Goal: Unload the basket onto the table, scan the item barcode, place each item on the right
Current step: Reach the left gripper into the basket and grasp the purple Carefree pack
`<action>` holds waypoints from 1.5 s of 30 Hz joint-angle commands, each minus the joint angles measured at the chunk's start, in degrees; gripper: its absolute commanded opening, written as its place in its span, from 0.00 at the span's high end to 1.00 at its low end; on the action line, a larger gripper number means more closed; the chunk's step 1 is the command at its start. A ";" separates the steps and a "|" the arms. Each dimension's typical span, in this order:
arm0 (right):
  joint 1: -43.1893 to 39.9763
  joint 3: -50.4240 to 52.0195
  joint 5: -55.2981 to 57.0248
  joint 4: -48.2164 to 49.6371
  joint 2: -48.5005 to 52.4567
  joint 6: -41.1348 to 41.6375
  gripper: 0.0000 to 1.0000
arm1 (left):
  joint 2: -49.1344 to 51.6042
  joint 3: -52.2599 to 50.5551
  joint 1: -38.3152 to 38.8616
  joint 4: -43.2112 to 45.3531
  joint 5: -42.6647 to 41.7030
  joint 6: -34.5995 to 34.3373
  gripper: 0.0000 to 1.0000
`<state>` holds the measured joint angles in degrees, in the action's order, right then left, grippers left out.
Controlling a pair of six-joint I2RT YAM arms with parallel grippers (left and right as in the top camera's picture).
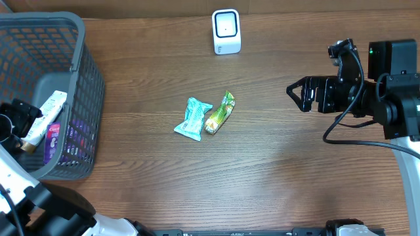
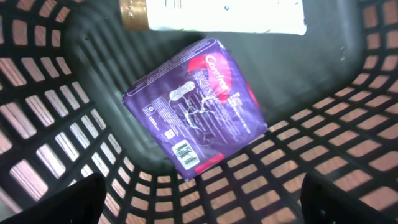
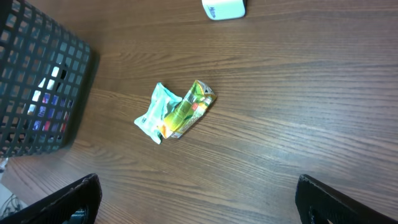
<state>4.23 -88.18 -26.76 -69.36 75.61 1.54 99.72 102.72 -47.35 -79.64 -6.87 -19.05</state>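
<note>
Dark fingertips (image 2: 74, 202) of the left tool (image 2: 199, 208) framed my wrist view from both lower corners, set wide apart with nothing between them. Below them the purple rectangular plastic packet (image 2: 196, 106) lay flat on the floor of the grey plastic mesh basket (image 2: 348, 155), barcode up, beside a white tube with a gold cap (image 2: 224, 15). I saw the right tool (image 3: 199, 202) equally wide and empty above the brown wooden desk (image 1: 295, 170), where a crumpled teal wrapper (image 1: 193, 118) touched a green-yellow sachet (image 1: 220, 112). The white boxy scanner (image 1: 226, 31) stood at the far edge.
</note>
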 commanded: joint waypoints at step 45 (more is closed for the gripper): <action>0.26 -1.44 0.33 1.75 2.29 1.27 0.00 | 2.19 -48.13 -0.17 57.33 -0.20 26.51 0.43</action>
<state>4.23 -88.18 -26.59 -67.75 77.82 2.81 99.55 61.01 -47.64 -23.59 -4.89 6.44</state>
